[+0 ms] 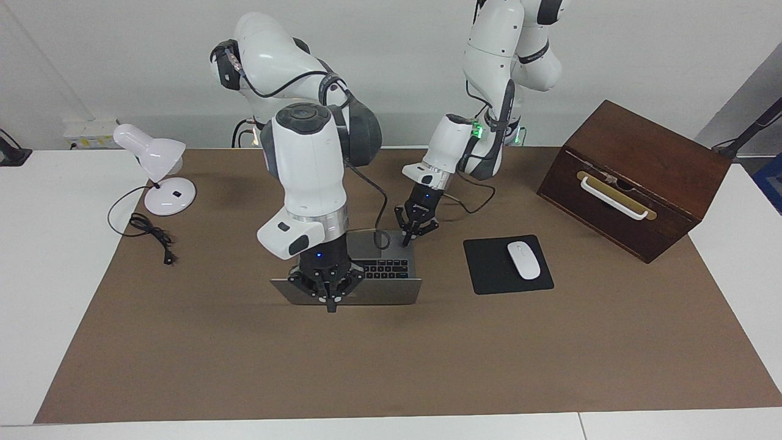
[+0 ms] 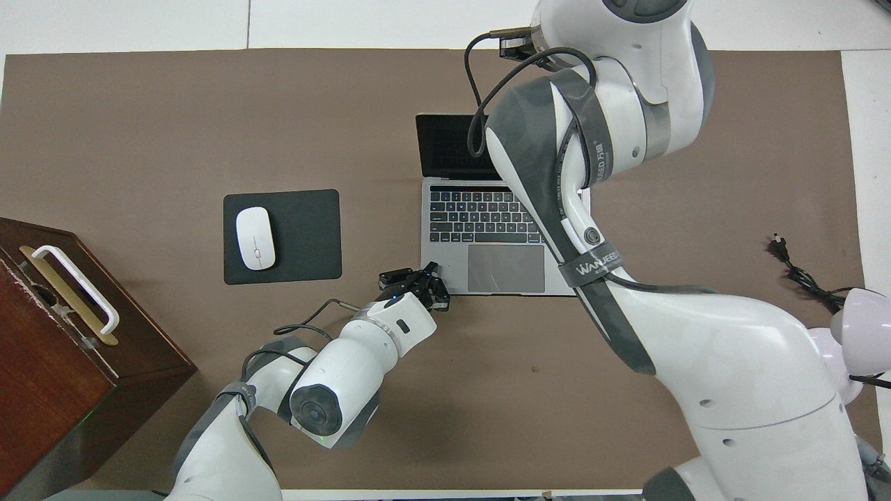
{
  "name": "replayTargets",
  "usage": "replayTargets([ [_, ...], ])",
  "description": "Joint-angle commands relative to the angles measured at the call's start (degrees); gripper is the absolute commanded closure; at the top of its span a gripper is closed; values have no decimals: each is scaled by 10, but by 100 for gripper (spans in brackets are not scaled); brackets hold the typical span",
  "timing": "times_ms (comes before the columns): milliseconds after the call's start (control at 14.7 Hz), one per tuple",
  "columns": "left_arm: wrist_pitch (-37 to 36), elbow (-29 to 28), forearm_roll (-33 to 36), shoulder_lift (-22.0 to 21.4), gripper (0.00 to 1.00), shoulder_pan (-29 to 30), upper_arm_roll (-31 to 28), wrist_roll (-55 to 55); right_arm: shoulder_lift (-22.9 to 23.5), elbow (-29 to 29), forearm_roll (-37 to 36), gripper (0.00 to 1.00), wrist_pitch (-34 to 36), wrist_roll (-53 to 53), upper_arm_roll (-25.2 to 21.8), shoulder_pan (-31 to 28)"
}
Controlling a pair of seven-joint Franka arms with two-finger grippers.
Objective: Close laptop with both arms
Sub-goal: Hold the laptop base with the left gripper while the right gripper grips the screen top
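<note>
White mouse (image 1: 523, 260) on black pad (image 1: 486, 269); wooden box (image 1: 635, 177); white lamp (image 1: 156, 165).

We see two white arms w/ glossy rounded shells. The right arm (image 1: 308, 165) has dark grey joint covers and a round grey cap on top of the fat forearm segment, a silver ring at the wrist, and a small blue light above the black right gripper (image 1: 330, 304). A grey strap reads "WANJEED". Black cables loop along both arms. The left arm (image 1: 489, 91) is similar, w/ a green light near its forearm and a black left gripper (image 1: 405, 242).
</note>
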State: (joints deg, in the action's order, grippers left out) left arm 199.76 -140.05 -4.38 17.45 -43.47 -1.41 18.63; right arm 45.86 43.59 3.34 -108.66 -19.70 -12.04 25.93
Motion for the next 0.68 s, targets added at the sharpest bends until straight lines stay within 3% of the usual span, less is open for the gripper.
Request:
replayTargets([
  [0,9,-27,-5,-6,100,-17,-10,-5,19,-18,26,100,-14,-12,-10,2],
  [340,10,-61,-5,-13,100,-11,-10,-69,19,-17,104,100,41,-8,-54,2],
  [612,9,-69,-5,-14,100,-9,-10,-79,18,-18,114,100,87,-7,-55,2],
])
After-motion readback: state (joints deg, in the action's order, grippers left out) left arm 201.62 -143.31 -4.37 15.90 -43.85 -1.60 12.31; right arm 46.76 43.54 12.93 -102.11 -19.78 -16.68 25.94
